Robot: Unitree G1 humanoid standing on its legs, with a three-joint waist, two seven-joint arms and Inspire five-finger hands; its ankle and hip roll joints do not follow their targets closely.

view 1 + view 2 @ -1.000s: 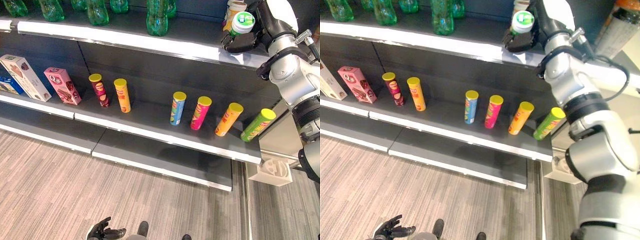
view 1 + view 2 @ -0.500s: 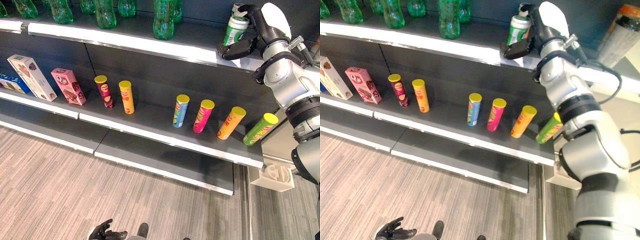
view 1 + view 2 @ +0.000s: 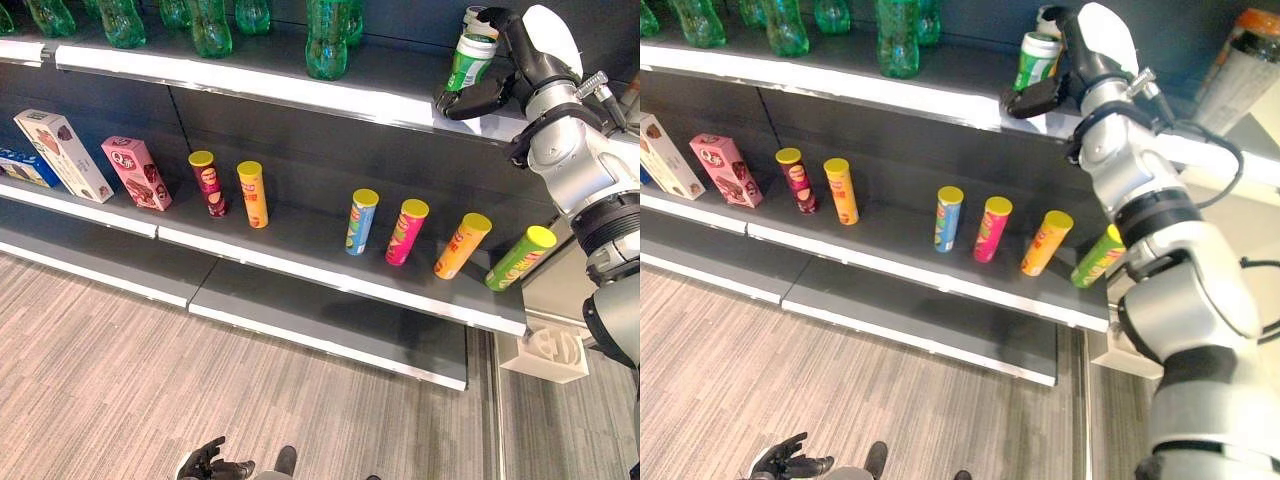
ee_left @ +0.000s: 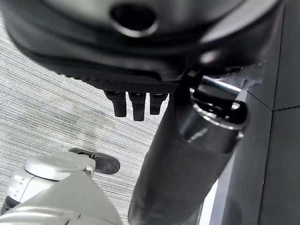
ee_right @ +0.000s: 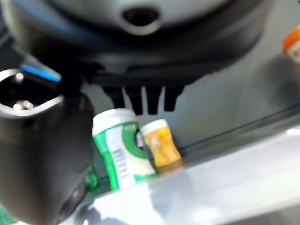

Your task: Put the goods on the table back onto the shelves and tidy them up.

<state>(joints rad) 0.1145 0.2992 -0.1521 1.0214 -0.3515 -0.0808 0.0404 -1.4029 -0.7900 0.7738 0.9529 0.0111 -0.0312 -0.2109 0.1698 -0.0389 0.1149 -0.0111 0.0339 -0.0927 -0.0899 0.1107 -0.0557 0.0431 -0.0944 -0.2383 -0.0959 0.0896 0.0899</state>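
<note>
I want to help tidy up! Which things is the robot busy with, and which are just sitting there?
Busy with: green and white tub beside the right hand; upper shelf.

Just sitting: orange tub, green bottles, crisp tubes, snack boxes, left hand.

You're facing a dark grey shelving unit (image 3: 300,235) with pale front edges, tiers stepping down to a low base shelf (image 3: 330,315). Floor (image 3: 120,380) is grey wood-look planking. Dark back panel behind the shelves, small white box (image 3: 548,350) at the unit's right foot
</note>
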